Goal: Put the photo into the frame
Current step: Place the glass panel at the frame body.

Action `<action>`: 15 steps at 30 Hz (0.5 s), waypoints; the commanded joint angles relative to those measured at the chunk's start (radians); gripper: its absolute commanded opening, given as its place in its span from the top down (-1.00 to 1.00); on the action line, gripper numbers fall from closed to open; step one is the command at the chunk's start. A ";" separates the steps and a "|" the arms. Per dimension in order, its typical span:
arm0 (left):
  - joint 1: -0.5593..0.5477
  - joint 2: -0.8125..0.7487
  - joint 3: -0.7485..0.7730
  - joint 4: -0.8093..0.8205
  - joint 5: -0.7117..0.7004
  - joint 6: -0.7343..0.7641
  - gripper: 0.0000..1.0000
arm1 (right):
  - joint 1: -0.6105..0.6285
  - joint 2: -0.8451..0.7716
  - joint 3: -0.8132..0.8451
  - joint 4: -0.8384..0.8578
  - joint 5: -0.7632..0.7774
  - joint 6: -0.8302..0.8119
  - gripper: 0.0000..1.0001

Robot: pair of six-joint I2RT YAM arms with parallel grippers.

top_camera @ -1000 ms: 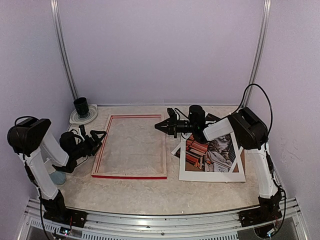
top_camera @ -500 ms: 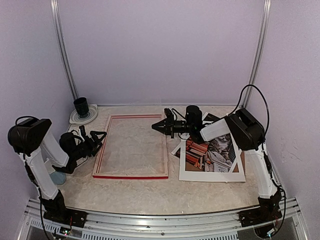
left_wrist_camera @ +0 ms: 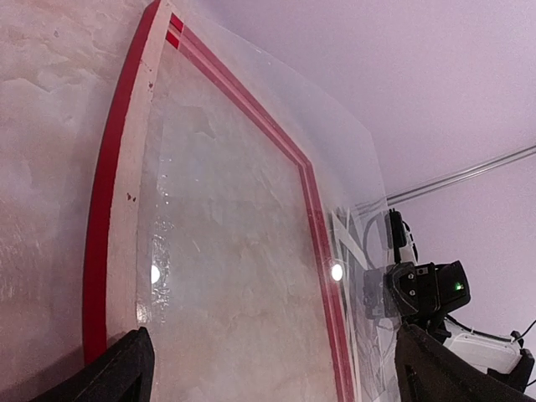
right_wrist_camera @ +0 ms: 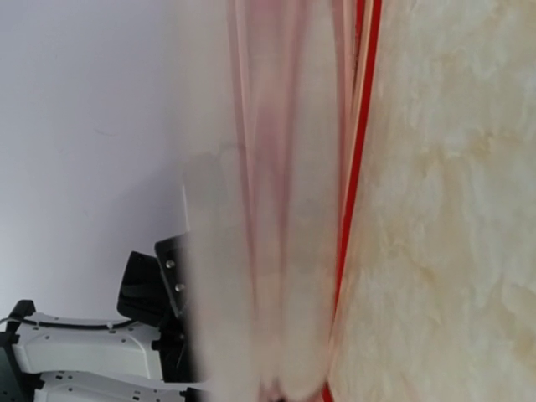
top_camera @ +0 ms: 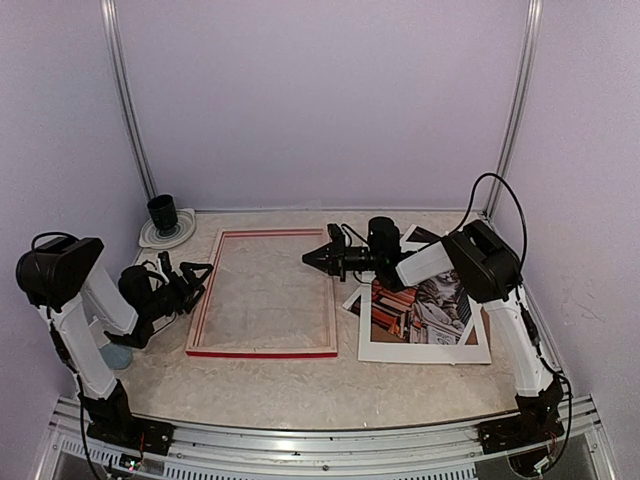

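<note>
The frame [top_camera: 265, 352] lies flat at the table's middle, with red outer edges and pale wood rails [left_wrist_camera: 117, 209]. A clear pane [left_wrist_camera: 251, 251] sits over its opening and looks raised along the far side. My right gripper [top_camera: 312, 258] is shut with its tips at the frame's right rail near the far corner. The right wrist view is filled by a blurred pale band beside the red edge [right_wrist_camera: 356, 167], so I cannot tell whether anything is pinched. My left gripper [top_camera: 190, 278] stands open just off the left rail, holding nothing [left_wrist_camera: 276, 373]. The photo [top_camera: 415, 305] lies to the right under a white mat board [top_camera: 420, 352].
A brown backing board [top_camera: 485, 322] shows under the mat's right side. A black cup [top_camera: 162, 212] stands on a white dish [top_camera: 150, 238] at the back left. A pale blue object [top_camera: 115, 355] sits by the left arm. Side walls stand close on both sides.
My right gripper has slid a little to the left along the frame's far right corner, still shut. The left arm has not moved.
</note>
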 commanded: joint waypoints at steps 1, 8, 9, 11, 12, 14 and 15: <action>0.001 0.021 -0.026 -0.058 0.020 -0.015 -0.98 | 0.016 0.027 0.047 0.028 0.010 0.014 1.00; 0.031 -0.001 -0.065 -0.025 -0.008 -0.030 -0.97 | 0.016 0.039 0.048 0.049 0.006 0.041 1.00; 0.037 -0.004 -0.073 -0.013 -0.013 -0.034 -0.98 | 0.016 0.040 0.044 0.067 0.004 0.056 1.00; 0.046 -0.012 -0.084 -0.002 -0.016 -0.038 -0.98 | 0.018 0.042 0.039 0.109 -0.001 0.089 1.00; 0.049 -0.016 -0.085 -0.002 -0.016 -0.037 -0.97 | 0.018 0.041 0.038 0.125 -0.003 0.099 1.00; 0.050 -0.018 -0.085 -0.003 -0.016 -0.038 -0.98 | 0.018 0.035 0.041 0.121 -0.003 0.091 1.00; 0.051 -0.015 -0.085 -0.002 -0.016 -0.038 -0.98 | 0.018 0.032 0.044 0.097 -0.003 0.079 1.00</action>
